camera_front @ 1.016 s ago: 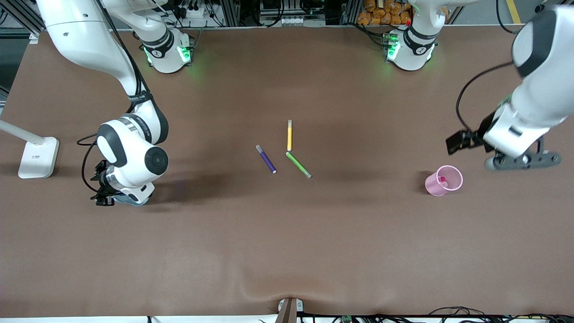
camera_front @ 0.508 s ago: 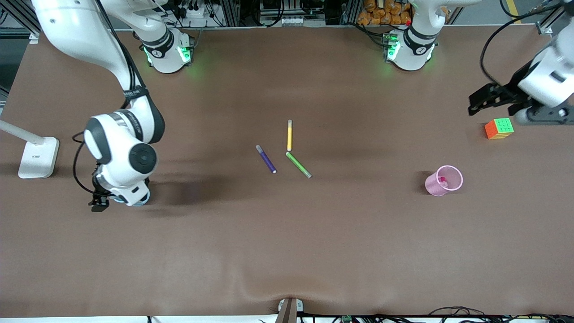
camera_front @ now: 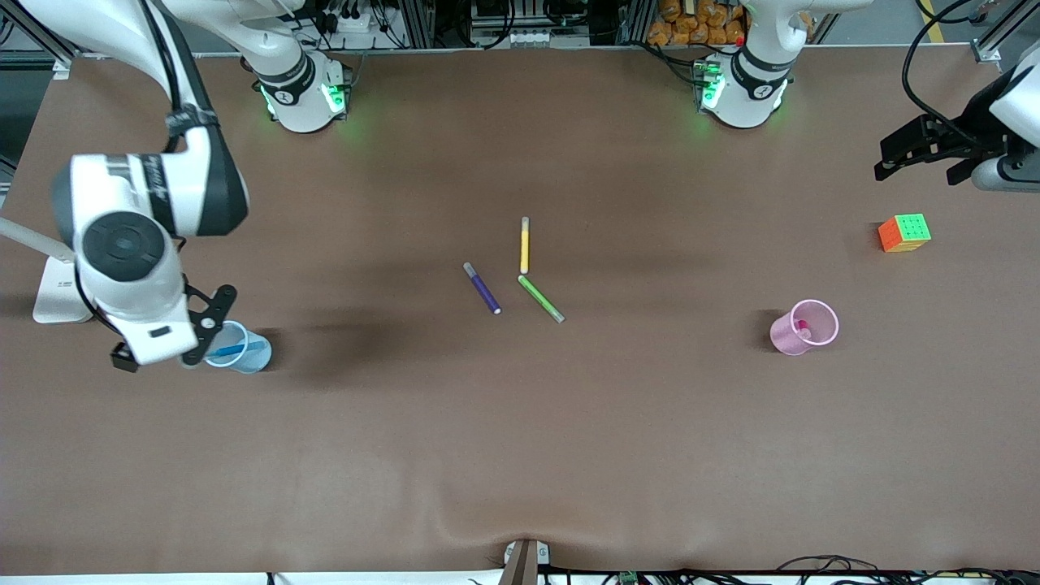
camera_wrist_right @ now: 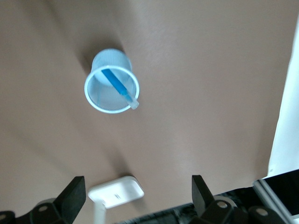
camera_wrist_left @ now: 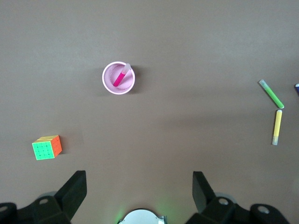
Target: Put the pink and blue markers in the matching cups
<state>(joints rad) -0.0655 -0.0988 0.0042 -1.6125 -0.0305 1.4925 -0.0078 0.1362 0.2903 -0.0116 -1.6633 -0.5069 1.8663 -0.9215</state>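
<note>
The pale blue cup (camera_front: 244,355) stands toward the right arm's end of the table with the blue marker (camera_front: 231,350) leaning inside it. The right wrist view also shows the cup (camera_wrist_right: 99,97) and the marker (camera_wrist_right: 117,85). My right gripper (camera_front: 205,325) is open and empty, up in the air beside the blue cup (camera_wrist_right: 138,193). The pale pink cup (camera_front: 786,337) stands toward the left arm's end with the pink marker (camera_front: 803,328) in it. They also show in the left wrist view, cup (camera_wrist_left: 108,83) and marker (camera_wrist_left: 121,75). My left gripper (camera_front: 1003,174) is open and empty, high over the table's edge (camera_wrist_left: 140,193).
A purple pen (camera_front: 483,288), a yellow pen (camera_front: 525,245) and a green pen (camera_front: 541,298) lie at mid-table. A colour cube (camera_front: 904,232) sits farther from the front camera than the pink cup. A white lamp base (camera_front: 57,292) stands by the right gripper.
My right gripper rose and drew off the blue cup, uncovering it with the blue marker inside. My left arm pulled back toward its end of the table, uncovering the cube.
</note>
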